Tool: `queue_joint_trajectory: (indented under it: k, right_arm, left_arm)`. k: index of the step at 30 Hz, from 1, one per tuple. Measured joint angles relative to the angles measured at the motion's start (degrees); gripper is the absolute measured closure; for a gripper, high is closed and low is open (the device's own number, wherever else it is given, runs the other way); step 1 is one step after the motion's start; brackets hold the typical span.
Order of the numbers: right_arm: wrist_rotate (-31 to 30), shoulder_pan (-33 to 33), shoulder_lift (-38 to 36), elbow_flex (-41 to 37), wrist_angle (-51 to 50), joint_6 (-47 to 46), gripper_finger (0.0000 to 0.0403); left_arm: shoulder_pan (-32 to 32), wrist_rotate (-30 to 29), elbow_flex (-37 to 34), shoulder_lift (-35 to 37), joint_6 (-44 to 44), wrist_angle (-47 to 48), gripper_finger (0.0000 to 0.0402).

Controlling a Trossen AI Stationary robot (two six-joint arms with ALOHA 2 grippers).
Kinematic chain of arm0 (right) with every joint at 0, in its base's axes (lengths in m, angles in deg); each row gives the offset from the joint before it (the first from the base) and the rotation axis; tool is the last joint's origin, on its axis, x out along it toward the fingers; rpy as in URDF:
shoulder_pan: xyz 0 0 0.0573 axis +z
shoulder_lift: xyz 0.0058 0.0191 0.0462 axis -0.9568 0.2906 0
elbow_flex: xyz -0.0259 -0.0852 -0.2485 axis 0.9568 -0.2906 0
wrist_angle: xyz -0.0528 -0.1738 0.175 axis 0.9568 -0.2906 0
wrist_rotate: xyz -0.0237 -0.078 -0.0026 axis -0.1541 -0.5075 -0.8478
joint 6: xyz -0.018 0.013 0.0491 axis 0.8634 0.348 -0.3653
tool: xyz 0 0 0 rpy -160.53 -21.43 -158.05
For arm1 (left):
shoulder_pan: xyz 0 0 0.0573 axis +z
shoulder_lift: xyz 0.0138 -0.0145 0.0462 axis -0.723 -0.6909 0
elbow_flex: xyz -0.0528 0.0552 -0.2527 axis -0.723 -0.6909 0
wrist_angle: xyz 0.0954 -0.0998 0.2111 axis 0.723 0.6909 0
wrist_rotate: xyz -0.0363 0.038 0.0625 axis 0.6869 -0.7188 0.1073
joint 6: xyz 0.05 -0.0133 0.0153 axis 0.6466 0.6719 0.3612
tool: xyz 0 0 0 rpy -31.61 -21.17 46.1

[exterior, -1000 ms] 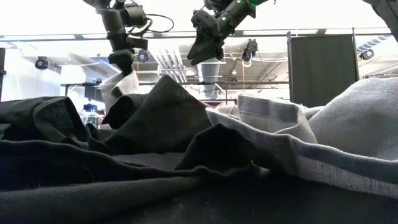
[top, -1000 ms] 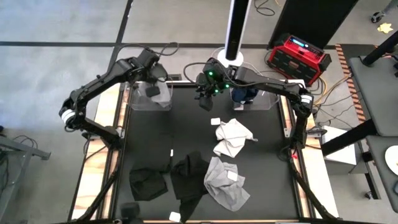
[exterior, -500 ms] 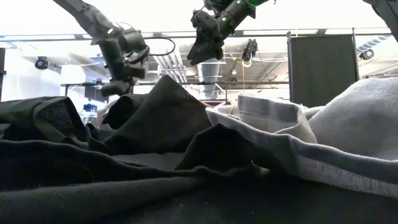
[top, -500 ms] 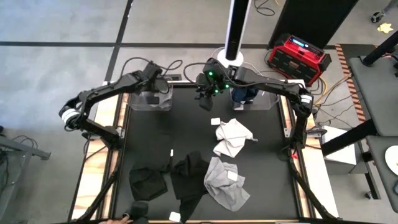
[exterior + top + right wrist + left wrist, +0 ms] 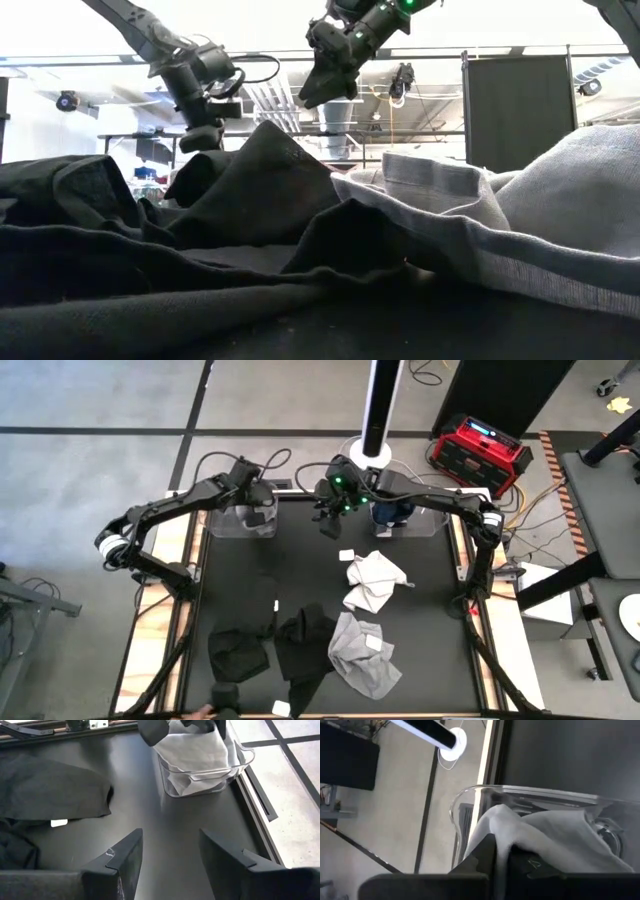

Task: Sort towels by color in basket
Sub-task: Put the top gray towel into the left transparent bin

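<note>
My left gripper (image 5: 256,506) reaches down into the clear left basket (image 5: 215,526) at the table's far edge, shut on a white towel (image 5: 555,835) that lies inside it. My right gripper (image 5: 330,524) hangs open above the far middle of the table and touches nothing. The right basket (image 5: 432,520) holds a navy blue towel (image 5: 392,512). A white towel (image 5: 372,574), a light grey towel (image 5: 366,652) and two black towels (image 5: 306,644) (image 5: 238,652) lie flat on the table. My left gripper pinches a raised fold of the white towel (image 5: 495,827) between its two fingers, coming from above and pointing down into the basket. The rest of the towel rests slack on the basket's floor and against its wall (image 5: 470,795).
Small white tags (image 5: 347,554) (image 5: 276,605) are attached to the towels. A person's hand (image 5: 208,710) shows at the table's near edge beside a dark cloth. Bare mat lies between the baskets and the towels. A red device (image 5: 478,450) sits beyond the far right corner.
My left gripper has gone down toward the left basket and a little toward the table's right. The white towel that hung below it has sunk into the basket. A hand has come in at the near edge.
</note>
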Motion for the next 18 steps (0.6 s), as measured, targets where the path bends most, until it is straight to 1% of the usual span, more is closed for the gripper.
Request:
queue_joint_trajectory:
  k: [3,7,10,13,18]
  right_arm:
    - [0.02,0.0,0.0,-0.14,-0.06,0.0,0.022]
    - [0.02,0.0,0.0,-0.14,-0.04,0.0,0.0216]
    - [0.01,0.0,0.0,-0.14,-0.06,0.0,0.0213]
    - [0.02,0.0,0.0,-0.21,-0.07,0.0,0.0214]
    - [0.02,0.0,0.0,-0.25,-0.07,0.0,0.0214]
  left_arm:
    - [0.02,0.0,0.0,0.0,-3.03,0.66,0.036]
    - [0.02,-0.19,0.0,-0.01,-3.89,0.58,0.0299]
    - [0.0,-1.61,0.0,0.0,-3.86,0.59,0.0253]
    - [-0.09,-6.28,0.36,0.0,-3.86,1.1,0.0217]
    - [0.02,-16.79,2.58,0.02,-2.15,2.91,0.0181]
